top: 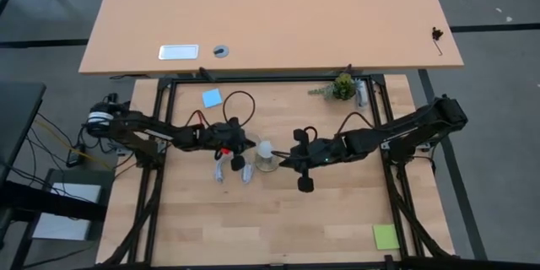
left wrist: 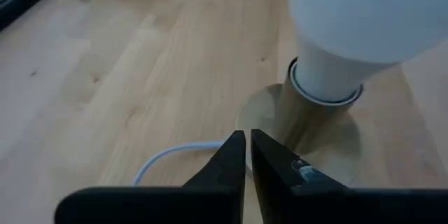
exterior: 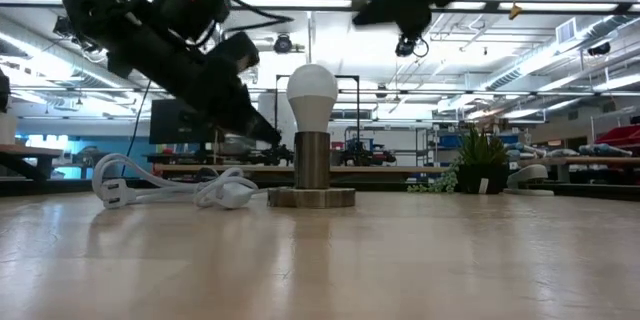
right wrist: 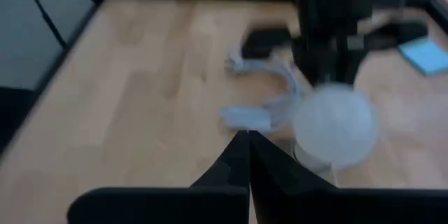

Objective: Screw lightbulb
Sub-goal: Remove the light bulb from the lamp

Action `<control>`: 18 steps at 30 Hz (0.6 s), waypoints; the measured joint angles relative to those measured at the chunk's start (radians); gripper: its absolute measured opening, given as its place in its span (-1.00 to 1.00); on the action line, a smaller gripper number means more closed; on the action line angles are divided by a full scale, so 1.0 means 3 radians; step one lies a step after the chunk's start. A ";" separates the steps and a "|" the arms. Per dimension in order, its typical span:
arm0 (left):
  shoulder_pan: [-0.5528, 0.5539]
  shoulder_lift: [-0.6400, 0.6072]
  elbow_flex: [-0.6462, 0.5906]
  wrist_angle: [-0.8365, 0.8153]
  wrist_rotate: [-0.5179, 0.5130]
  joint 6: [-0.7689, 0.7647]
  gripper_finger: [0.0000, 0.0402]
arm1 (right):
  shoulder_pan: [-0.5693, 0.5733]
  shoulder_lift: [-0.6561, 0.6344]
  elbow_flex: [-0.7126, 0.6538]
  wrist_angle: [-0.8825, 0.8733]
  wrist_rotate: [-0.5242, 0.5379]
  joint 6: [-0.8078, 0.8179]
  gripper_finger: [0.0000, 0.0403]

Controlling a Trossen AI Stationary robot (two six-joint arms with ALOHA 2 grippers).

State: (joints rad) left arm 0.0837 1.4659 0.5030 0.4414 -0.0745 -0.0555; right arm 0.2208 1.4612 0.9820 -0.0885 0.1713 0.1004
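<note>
Lightbulb (exterior: 312, 85) found upright in its socket (exterior: 311, 163) at mid-table, seated on the round base (exterior: 311, 198); no gap visible between bulb neck and socket collar in the left wrist view, so judged screwed in or nearly so. Stood straight, not tilted, which suggests threads engaged cleanly.

Left gripper (left wrist: 248, 155) hovered just beside the socket, near the height of its top, fingers pressed together and holding nothing. Probably kept close to steady the socket if further turning was needed. Not touching bulb.

Right gripper (right wrist: 248, 152) held above and to the other side of the bulb, fingers also pressed together, empty. Apart from the glass; positioned clear, likely so as not to knock the bulb.

White cord (exterior: 170, 192) lay coiled on the table on the left arm's side, trailing from the base, slack. Small plant (top: 343, 85) at the far edge, well apart.

Blue note (top: 212, 98) and green note (top: 386, 236) on the table, unrelated to the work.
</note>
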 joint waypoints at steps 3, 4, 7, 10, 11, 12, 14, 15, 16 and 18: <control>-0.0031 -0.0098 0.0000 -0.0052 0.0038 -0.0010 -0.86 | -0.0070 0.0029 -0.0358 0.0436 0.0003 0.0095 -0.97; -0.0046 -0.0101 0.0000 -0.0051 0.0059 -0.0012 -0.87 | -0.0090 0.0029 -0.0487 0.0638 0.0009 0.0114 -0.96; -0.0090 -0.0089 -0.0001 -0.0055 0.0101 -0.0042 -0.91 | -0.0132 0.0029 -0.0891 0.1296 0.0062 0.0115 -0.98; -0.0161 -0.0069 -0.0041 -0.0025 0.0102 -0.0162 -0.96 | -0.0175 0.0029 -0.1212 0.1739 0.0146 0.0111 -0.98; -0.0193 -0.0069 -0.0088 0.0037 0.0102 -0.0192 -0.97 | -0.0193 0.0028 -0.1304 0.1829 0.0194 0.0147 -0.97; -0.0225 -0.0069 -0.0148 0.0148 0.0104 -0.0247 -0.98 | -0.0210 0.0028 -0.1383 0.1878 0.0231 0.0208 -0.97; -0.0272 -0.0068 -0.0284 0.0407 0.0110 -0.0379 -0.99 | -0.0247 0.0029 -0.1511 0.1994 0.0243 0.0327 -0.97; -0.0288 -0.0068 -0.0336 0.0497 0.0109 -0.0446 -0.99 | -0.0261 0.0029 -0.1547 0.2071 0.0242 0.0367 -0.97; -0.0309 -0.0068 -0.0378 0.0549 0.0087 -0.0483 -0.99 | -0.0269 0.0031 -0.1571 0.2119 0.0242 0.0394 -0.97; -0.0341 -0.0068 -0.0431 0.0569 0.0021 -0.0550 -0.99 | -0.0289 0.0098 -0.1579 0.2141 0.0240 0.0428 -0.97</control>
State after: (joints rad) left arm -0.0187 1.4456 0.3738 0.6120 -0.0681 -0.2204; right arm 0.1341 1.4907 0.5083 0.5536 0.2432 0.2287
